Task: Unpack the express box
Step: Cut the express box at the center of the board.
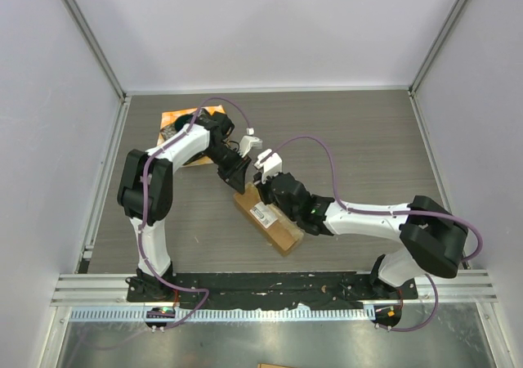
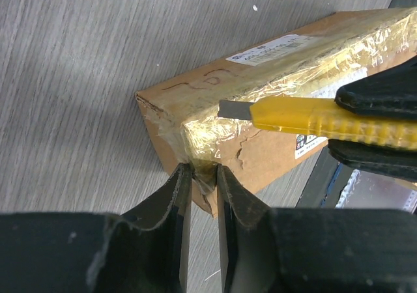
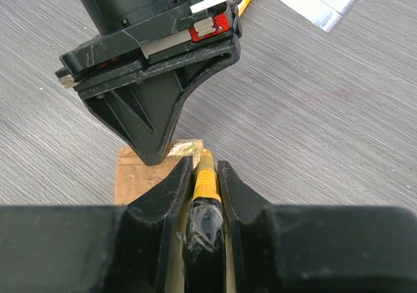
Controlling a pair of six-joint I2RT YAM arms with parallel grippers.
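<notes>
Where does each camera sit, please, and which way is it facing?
Top external: above and behind the bases, looking down on the table; both arms show.
Left wrist: on the left arm, looking past the left hand at the express box corner it pinches.
Right wrist: looking along the right hand, which grips a yellow knife.
Shared: both wrist views show box, knife and the other hand.

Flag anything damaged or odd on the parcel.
The corner of the express box pinched by the left gripper looks damaged: the shiny tape there is crumpled and torn. Nothing else stands out; the right gripper holds a yellow knife, blade out, over the tape.
</notes>
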